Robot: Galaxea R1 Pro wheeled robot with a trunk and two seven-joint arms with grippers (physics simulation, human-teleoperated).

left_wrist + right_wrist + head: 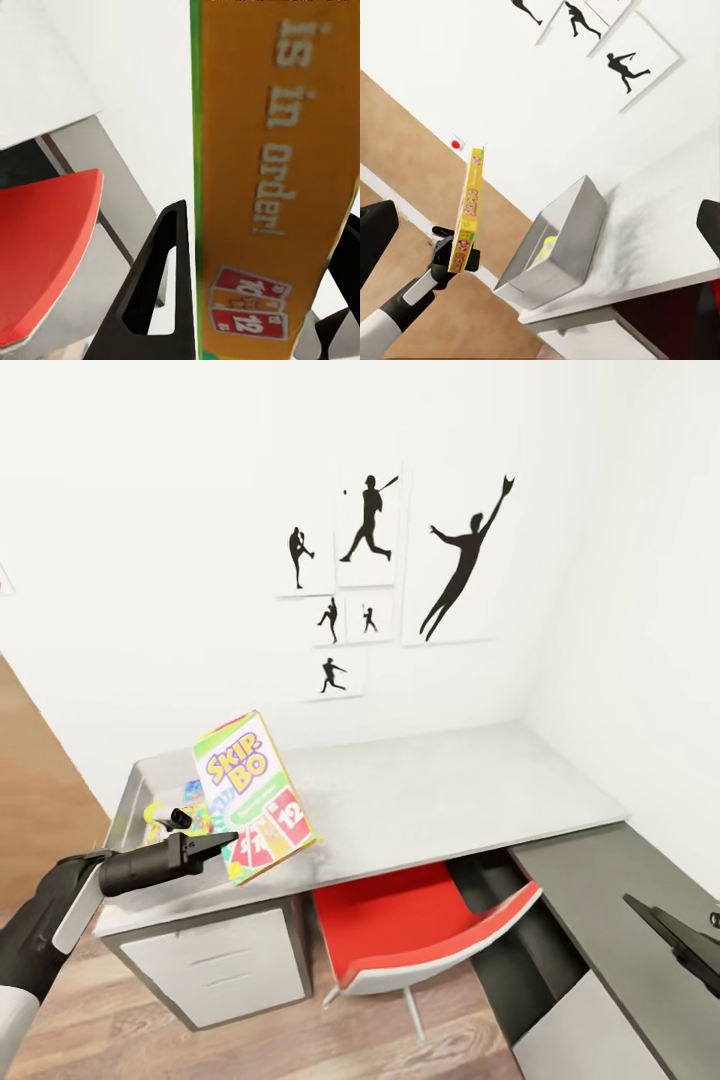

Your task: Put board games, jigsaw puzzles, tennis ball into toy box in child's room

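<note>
Nearest in the head view, the left gripper (205,847) reaches in from the lower left, its dark fingers clamped on the lower edge of a board game (254,794), the green, red and yellow box with "SKIP-BO" on its lid. The box is held tilted, nearly upright, in the air over the left end of the table (450,795). In the left wrist view one black finger (154,292) lies against the orange side of the box (274,187), printed "is in order!". Just behind the held box sits the toy box (556,246), a light grey bin at the table's left end; something yellow lies inside it, and bright colours show there beside the game in the head view, too hidden to name. Below the tabletop are white drawer fronts (215,965) and a red chair (420,925) pushed under the desk. At the lower right, the right gripper (690,945) hangs over the darker desk section; I cannot tell how wide it stands. Farthest back, black baseball-player silhouettes (395,565) hang on the white wall.
</note>
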